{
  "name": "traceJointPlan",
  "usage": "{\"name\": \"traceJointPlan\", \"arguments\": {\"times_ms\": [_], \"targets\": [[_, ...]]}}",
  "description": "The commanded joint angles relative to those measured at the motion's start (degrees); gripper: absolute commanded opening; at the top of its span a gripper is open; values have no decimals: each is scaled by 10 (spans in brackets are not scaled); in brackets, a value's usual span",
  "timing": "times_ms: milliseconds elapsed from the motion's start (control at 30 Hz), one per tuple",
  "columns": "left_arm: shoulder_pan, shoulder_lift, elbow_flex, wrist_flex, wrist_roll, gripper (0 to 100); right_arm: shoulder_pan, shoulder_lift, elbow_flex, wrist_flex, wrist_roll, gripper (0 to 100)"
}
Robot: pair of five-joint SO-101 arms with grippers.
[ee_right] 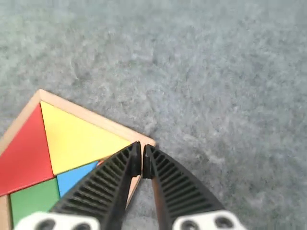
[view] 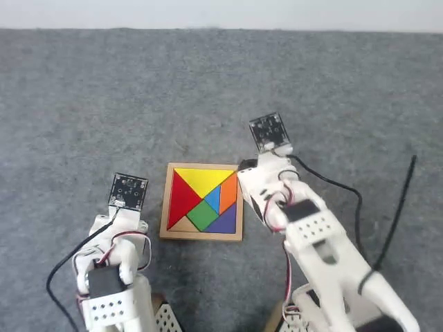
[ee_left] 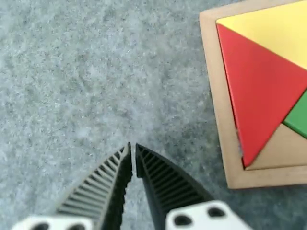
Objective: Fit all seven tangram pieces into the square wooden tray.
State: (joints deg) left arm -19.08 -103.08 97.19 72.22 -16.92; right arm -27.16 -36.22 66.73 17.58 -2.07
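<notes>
The square wooden tray lies on the carpet between the two arms. It holds a yellow triangle, a red triangle, a green square, a blue triangle, an orange piece and a purple triangle. A tan triangular patch sits at the near left corner; I cannot tell whether it is a piece or bare tray floor. My left gripper is shut and empty over the carpet, just left of the tray. My right gripper is shut and empty at the tray's far right corner.
Grey carpet covers the whole table. A black cable runs along the right arm. The left arm stands at the near left.
</notes>
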Motion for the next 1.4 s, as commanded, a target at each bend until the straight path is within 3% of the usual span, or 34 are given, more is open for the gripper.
{"name": "traceJointPlan", "arguments": {"times_ms": [0,833,1367], "targets": [[0,-11,-7,4,6,14,-2,-80,24,-29,-1,9],[0,-11,-7,4,6,14,-31,-335,127,-34,0,9],[0,-11,-7,4,6,14,-110,-349,242,-34,0,9]]}}
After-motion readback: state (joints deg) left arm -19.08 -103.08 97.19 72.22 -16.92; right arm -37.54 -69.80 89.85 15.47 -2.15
